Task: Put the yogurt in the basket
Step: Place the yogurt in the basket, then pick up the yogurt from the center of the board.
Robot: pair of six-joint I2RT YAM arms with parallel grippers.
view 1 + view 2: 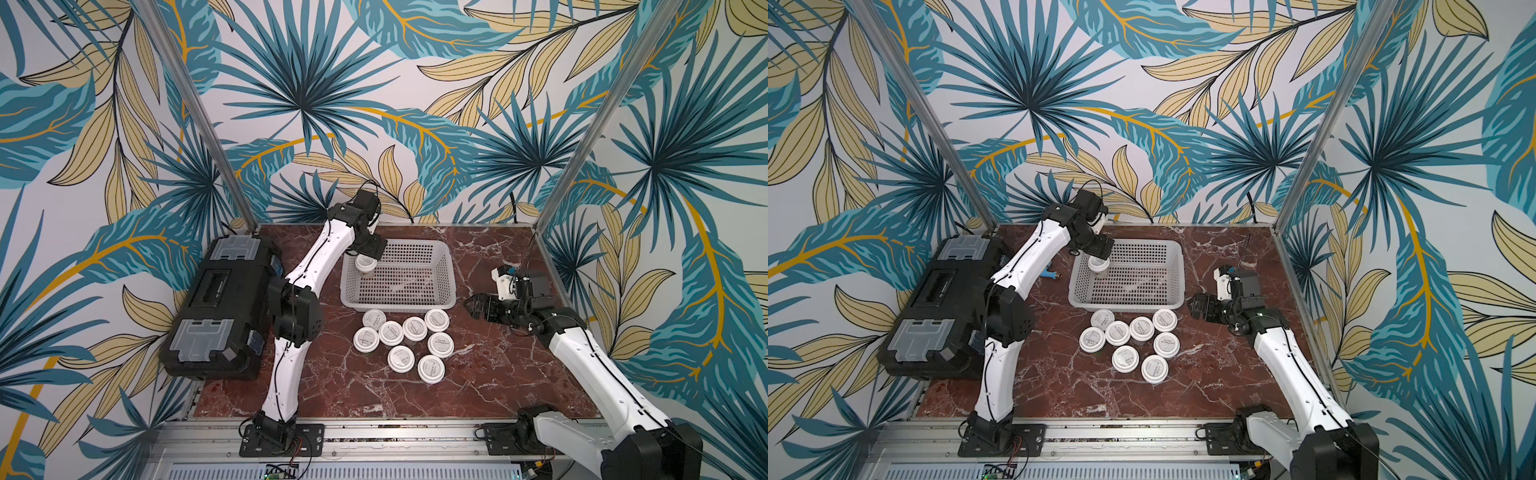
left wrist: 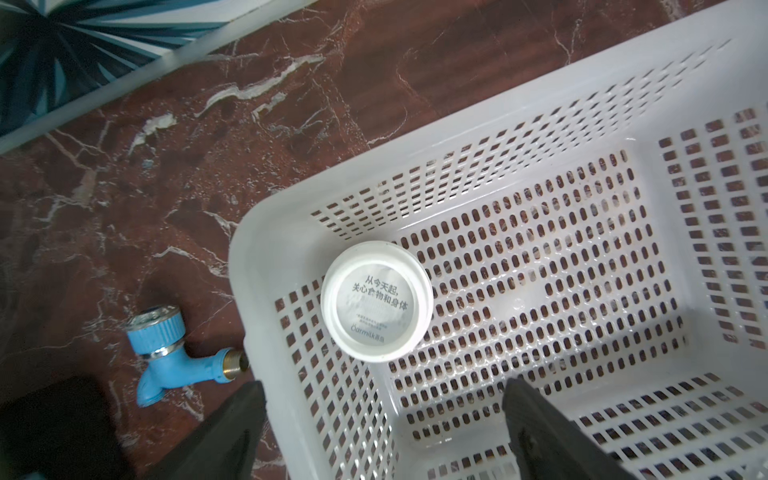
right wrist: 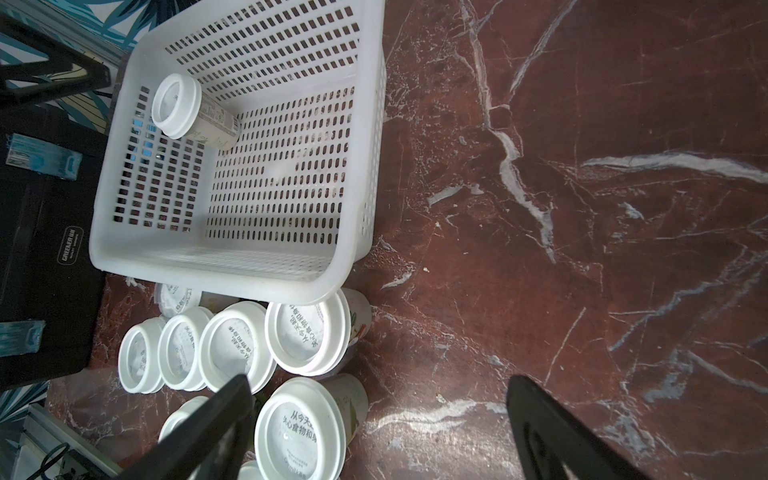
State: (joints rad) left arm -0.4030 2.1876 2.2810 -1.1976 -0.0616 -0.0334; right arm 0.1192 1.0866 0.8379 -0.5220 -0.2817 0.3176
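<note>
The pale basket [image 1: 395, 305] [image 1: 1125, 306] stands at the back middle of the marble table. One yogurt [image 1: 365, 264] [image 1: 1099, 266] [image 2: 376, 301] [image 3: 176, 104] stands upright in the basket's back left corner. My left gripper [image 1: 371, 253] [image 2: 384, 386] hovers just above that cup, open, with nothing between its fingers. Several more yogurt cups [image 1: 414, 328] [image 1: 1142, 328] [image 3: 307, 332] cluster on the table in front of the basket. My right gripper [image 1: 471, 306] [image 3: 380, 380] is open and empty, raised well above the table to the right of the basket and the cluster.
A large black toolbox [image 1: 224, 307] [image 1: 942, 307] lies along the left edge. A small blue fitting [image 2: 166, 357] [image 1: 1050, 274] rests on the table just left of the basket. Metal frame posts rise at both back corners.
</note>
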